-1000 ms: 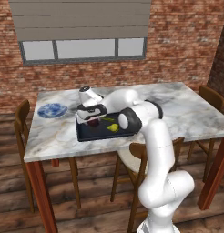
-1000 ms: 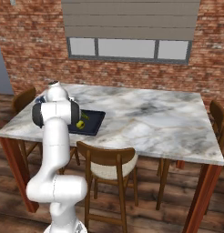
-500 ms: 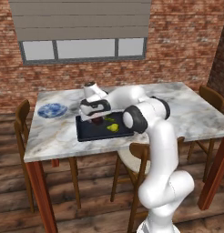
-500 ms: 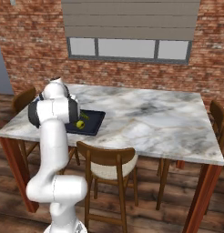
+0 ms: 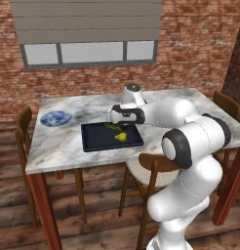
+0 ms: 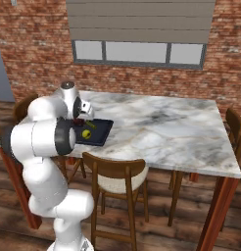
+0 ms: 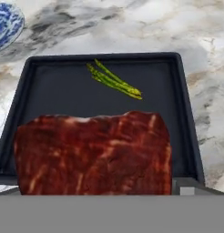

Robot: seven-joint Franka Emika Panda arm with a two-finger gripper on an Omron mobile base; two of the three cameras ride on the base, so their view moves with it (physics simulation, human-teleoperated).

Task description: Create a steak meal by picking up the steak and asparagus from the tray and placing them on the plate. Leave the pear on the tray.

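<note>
A dark red-brown steak point(image 7: 93, 154) looms large and close in the hand view, held in my gripper above the black tray point(image 7: 54, 91). My gripper point(image 5: 115, 116) hangs low at the tray's point(image 5: 97, 141) back edge with its jaws closed on the steak. Thin green asparagus point(image 7: 114, 80) point(image 5: 112, 127) lies further in on the tray. The yellow pear point(image 5: 121, 137) point(image 6: 85, 133) sits on the tray's front right part. A blue and white plate point(image 5: 56, 118) point(image 7: 4, 22) rests on the marble to the tray's left.
The marble table point(image 5: 190, 97) stretches bare to the right of the tray. Wooden chairs stand at the left end point(image 5: 23, 122), at the front point(image 5: 151, 163) and at the right point(image 5: 228, 105). A brick wall with a window point(image 5: 88, 51) is behind.
My hand has swung to the right along the tray's back edge, away from the plate, and holds the steak. Tray, pear, asparagus and plate have not moved.
</note>
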